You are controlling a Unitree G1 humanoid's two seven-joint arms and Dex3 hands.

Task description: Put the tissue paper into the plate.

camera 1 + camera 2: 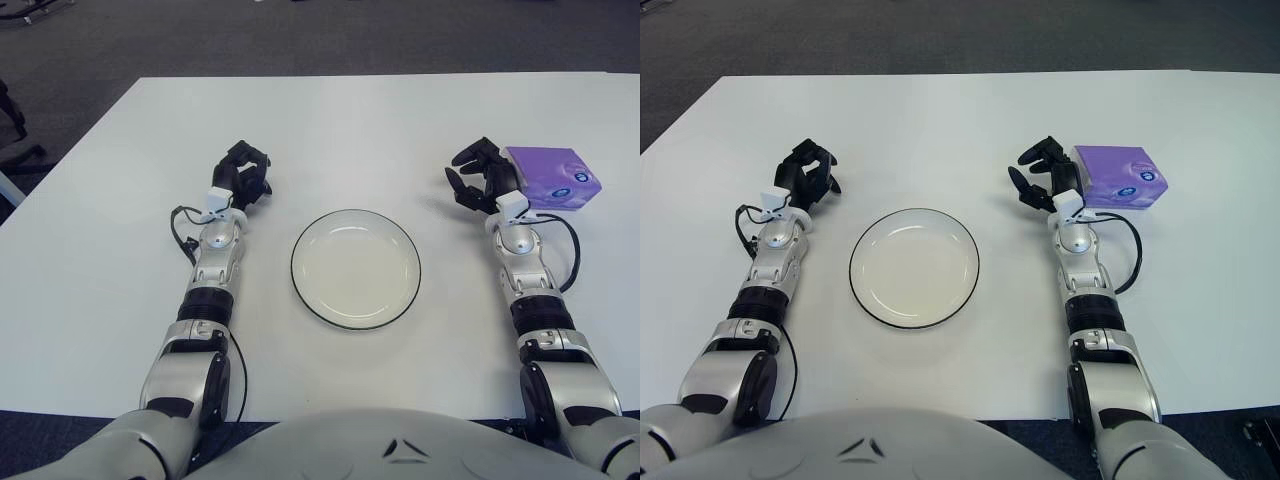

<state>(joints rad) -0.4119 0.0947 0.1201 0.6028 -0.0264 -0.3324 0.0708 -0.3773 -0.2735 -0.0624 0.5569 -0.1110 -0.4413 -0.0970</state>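
Note:
A purple tissue pack [554, 177] lies on the white table at the right, just right of my right hand [478, 177]. The hand's fingers are spread and hold nothing; its back is next to the pack's left edge. A white plate [356, 268] with a dark rim sits empty in the middle of the table, between my two arms. My left hand [243, 172] rests on the table left of the plate, fingers loosely curled, holding nothing. The pack also shows in the right eye view [1119, 177].
The white table [330, 130] stretches far beyond the plate and hands. Dark carpet lies beyond its far edge. A black chair base [12, 125] stands off the table at the far left.

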